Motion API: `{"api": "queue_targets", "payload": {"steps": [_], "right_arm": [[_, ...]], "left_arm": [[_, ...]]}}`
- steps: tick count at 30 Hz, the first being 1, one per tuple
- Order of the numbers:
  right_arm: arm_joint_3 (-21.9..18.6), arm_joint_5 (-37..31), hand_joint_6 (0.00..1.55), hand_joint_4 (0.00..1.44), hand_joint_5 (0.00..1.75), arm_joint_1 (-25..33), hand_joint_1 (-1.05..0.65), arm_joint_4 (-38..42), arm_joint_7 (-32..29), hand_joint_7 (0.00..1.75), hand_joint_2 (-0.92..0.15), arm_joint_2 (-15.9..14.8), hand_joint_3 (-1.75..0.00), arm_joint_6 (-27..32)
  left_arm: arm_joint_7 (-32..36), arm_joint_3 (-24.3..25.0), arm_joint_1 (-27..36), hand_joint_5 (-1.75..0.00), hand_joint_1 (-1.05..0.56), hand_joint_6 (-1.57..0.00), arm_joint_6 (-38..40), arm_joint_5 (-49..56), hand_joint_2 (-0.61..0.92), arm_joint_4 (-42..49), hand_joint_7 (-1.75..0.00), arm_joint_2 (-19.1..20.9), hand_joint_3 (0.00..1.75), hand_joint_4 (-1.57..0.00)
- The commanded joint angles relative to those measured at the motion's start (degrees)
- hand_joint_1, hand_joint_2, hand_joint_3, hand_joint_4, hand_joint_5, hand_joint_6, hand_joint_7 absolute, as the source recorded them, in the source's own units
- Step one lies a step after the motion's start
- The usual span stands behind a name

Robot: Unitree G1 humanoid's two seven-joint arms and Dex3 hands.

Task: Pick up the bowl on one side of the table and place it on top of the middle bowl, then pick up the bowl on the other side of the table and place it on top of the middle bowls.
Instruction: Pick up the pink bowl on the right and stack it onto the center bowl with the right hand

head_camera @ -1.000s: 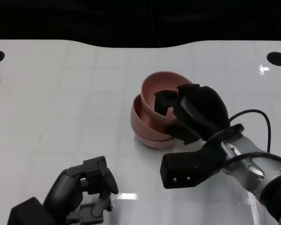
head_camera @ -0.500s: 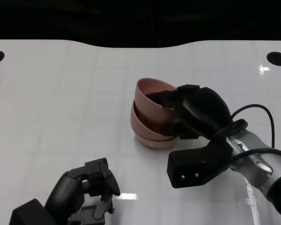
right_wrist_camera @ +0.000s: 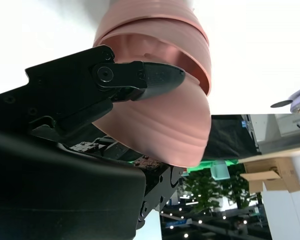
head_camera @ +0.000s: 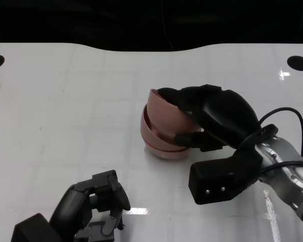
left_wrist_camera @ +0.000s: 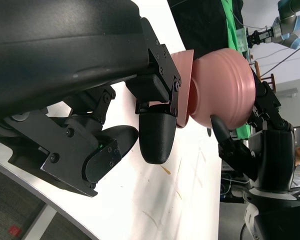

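Near the tabletop (head_camera: 65,101) middle, the right hand (head_camera: 212,118) is open around the tilted top pink bowl (head_camera: 164,113) on 2 stacked bowls (head_camera: 159,143); it looks light, rigid, slippery; the left hand (head_camera: 98,201) is curled on nothing.

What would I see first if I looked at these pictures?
First, the big black right hand in the middle of the white table, open around a tilted pink bowl on the pink stack. Then the left hand, curled near the table's front edge.
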Motion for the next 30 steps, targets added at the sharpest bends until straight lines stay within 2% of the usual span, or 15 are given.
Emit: {"api": "queue_targets", "payload": {"steps": [1,10,18,24,27,30], "right_arm": [[-0.6,0.5,0.23,0.3,0.04,1.0,-0.82,-1.5,1.2,0.0,-0.92,-1.2,-0.53,0.8],[-0.3,0.2,0.19,0.24,0.01,1.3,-0.82,-1.1,2.0,0.0,-0.92,-0.7,-0.52,1.7],[1.5,-1.1,0.07,0.1,0.0,0.2,-0.84,3.7,1.6,0.0,-0.92,1.1,-0.53,3.1],[1.8,-0.8,0.04,0.06,0.0,0.3,-0.84,4.6,1.1,0.0,-0.92,1.5,-0.45,2.8],[2.6,-2.6,0.09,0.1,0.02,3.6,-0.86,1.0,-0.7,0.02,-0.92,-0.8,-0.48,1.6],[2.9,-3.4,0.12,0.12,0.04,5.7,-0.85,-0.5,-1.9,0.04,-0.92,-1.8,-0.48,1.1]], "left_arm": [[-0.3,0.4,-0.5,-1.75,-0.07,-0.73,-1.1,0.0,0.53,0.5,-1.59,0.6,1.2,-0.79],[-0.3,0.4,-0.2,-1.75,-0.07,-0.73,-1.0,0.0,0.53,0.1,-1.58,0.6,1.2,-0.79],[-0.5,0.5,0.0,-1.75,-0.07,-0.72,-0.9,-0.3,0.53,0.0,-1.58,0.7,1.2,-0.79],[-0.1,0.4,0.1,-1.75,-0.07,-0.72,-1.1,0.2,0.54,-0.3,-1.57,0.7,1.18,-0.78],[-0.2,0.4,0.4,-1.75,-0.07,-0.72,-0.4,-0.3,0.54,-0.8,-1.57,0.5,1.16,-0.79],[-0.8,0.4,0.4,-1.75,-0.07,-0.72,-0.7,-0.9,0.55,-0.5,-1.57,0.4,1.16,-0.79]]}}
